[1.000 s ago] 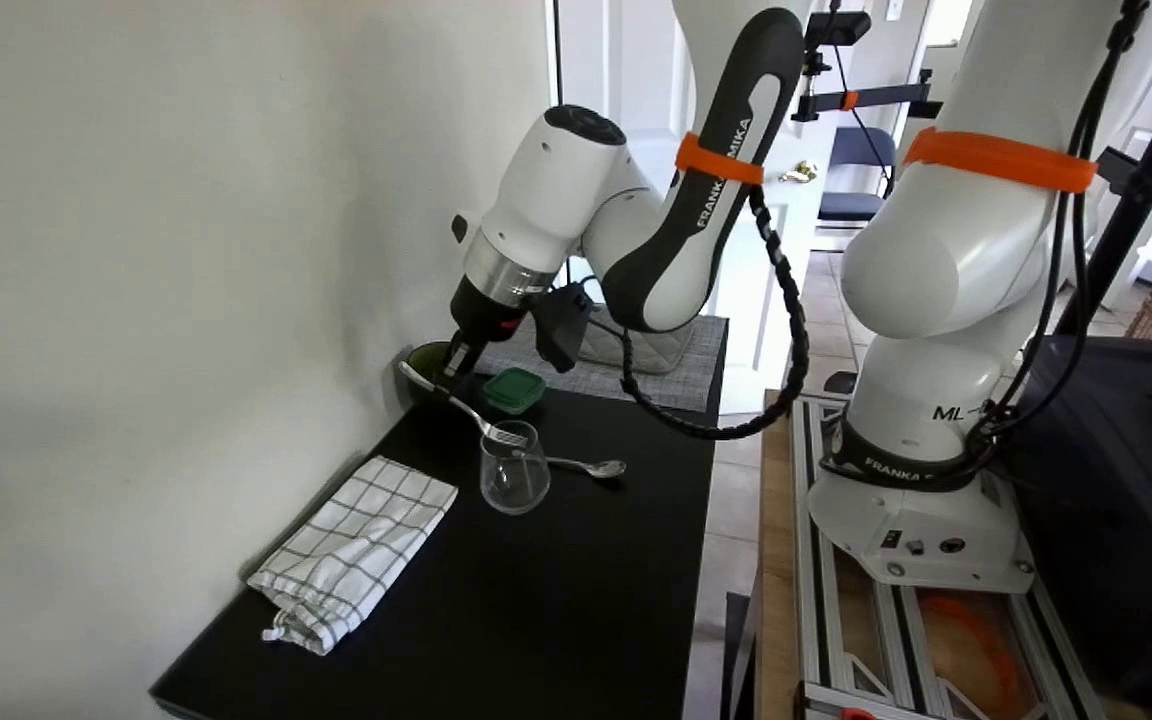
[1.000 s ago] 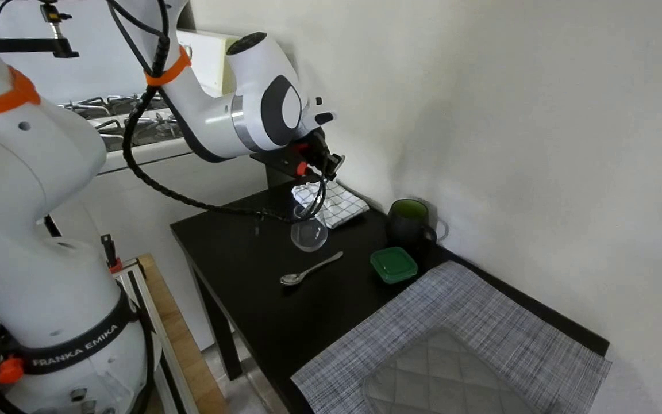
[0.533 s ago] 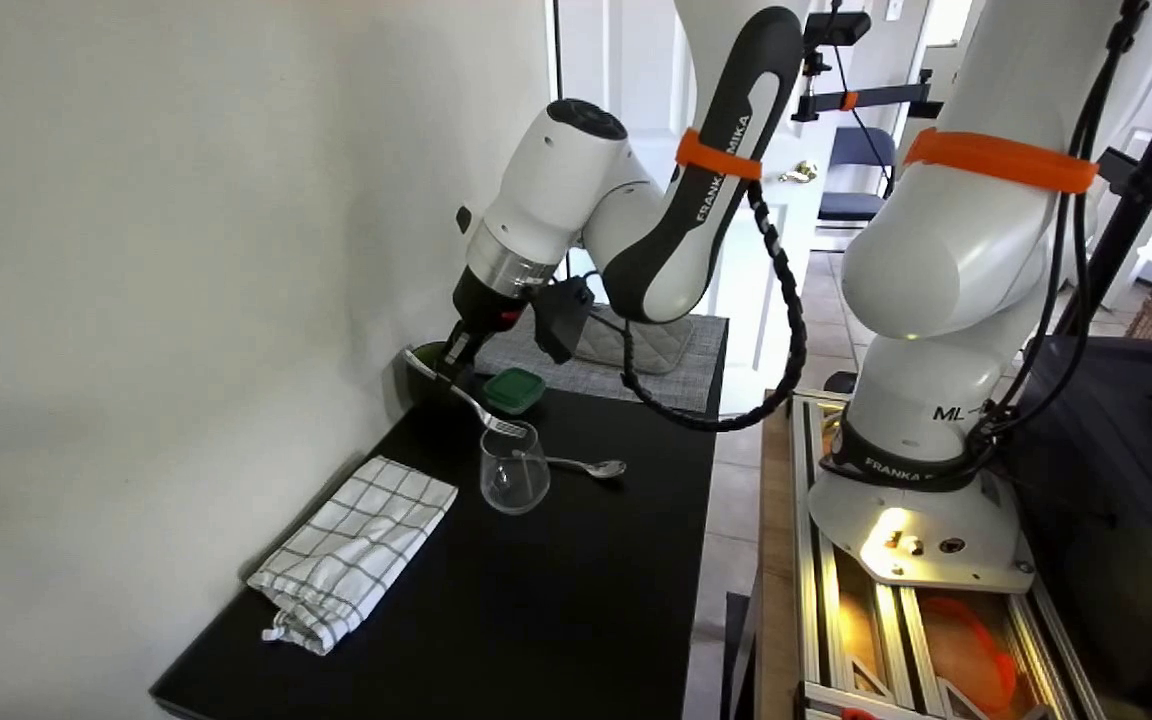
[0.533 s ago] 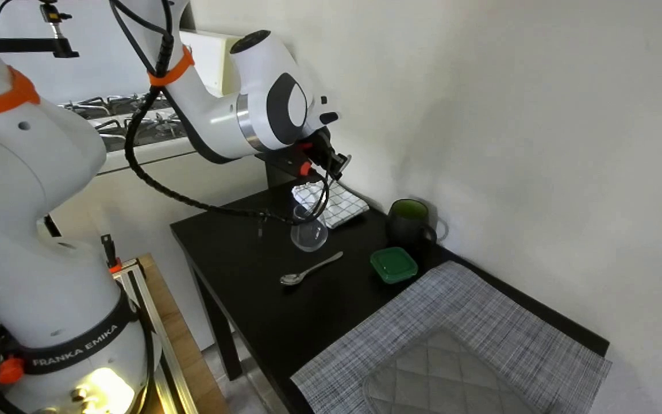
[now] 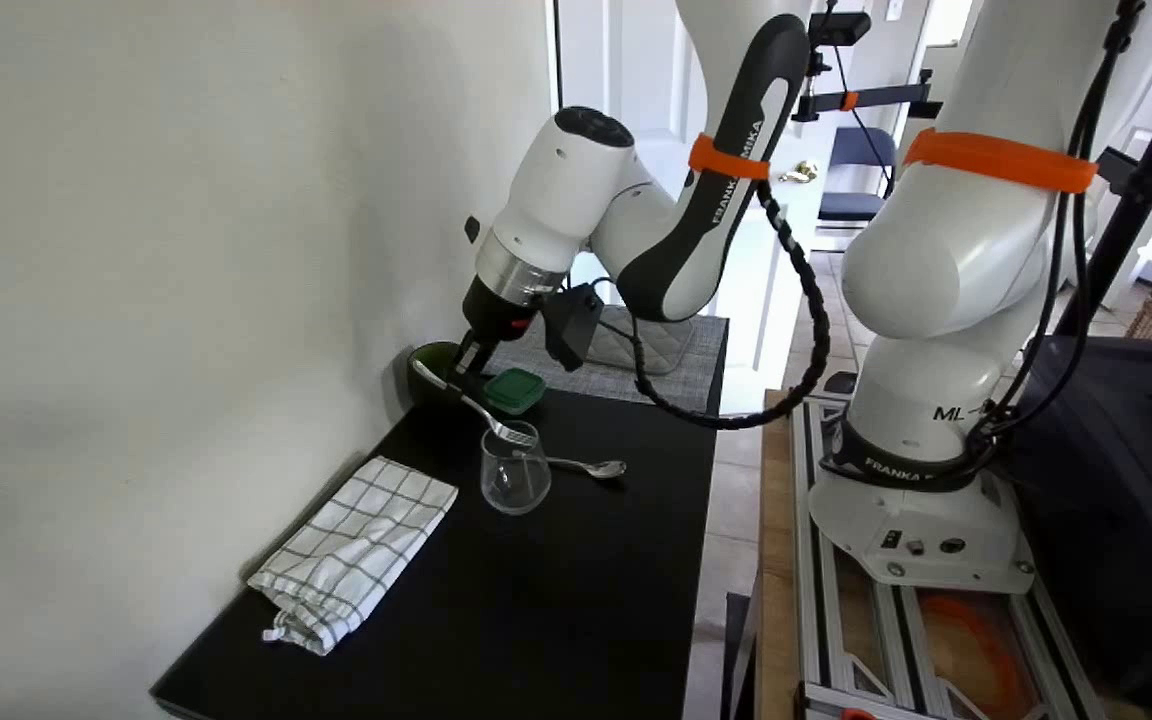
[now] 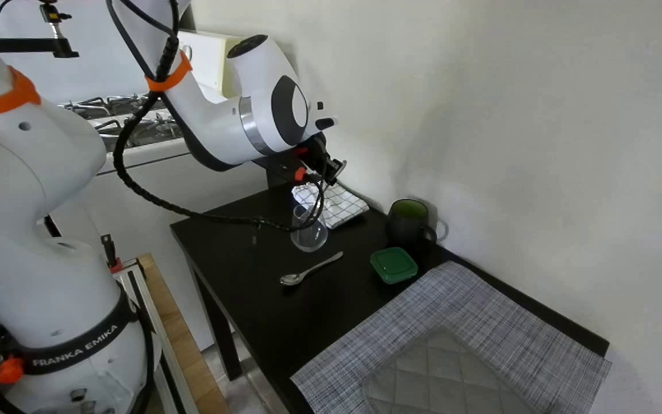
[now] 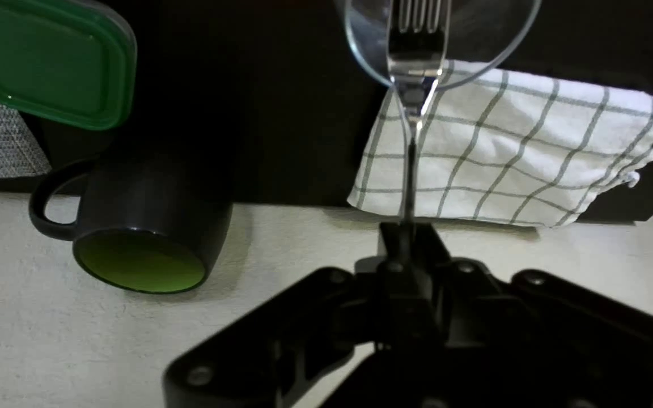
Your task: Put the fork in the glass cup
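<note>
Fork sits clamped in your gripper, tilted, tines lowest; in an exterior view they overlap the glass near its rim, but you cannot tell whether they're inside.

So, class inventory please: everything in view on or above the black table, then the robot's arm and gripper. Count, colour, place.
stemless glass: 1, clear, on table
fork: 1, silver, in gripper
spoon: 1, silver, near glass
mug: 1, black, green inside, near wall
lidded container: 1, green-topped, near mug
checked cloth: 1, white, dark-lined, near wall
woven placemat: 1, grey, near container
quilted pad: 1, grey, on placemat
arm: 1, white and black, over table
gripper: 1, black, closed on fork
</note>
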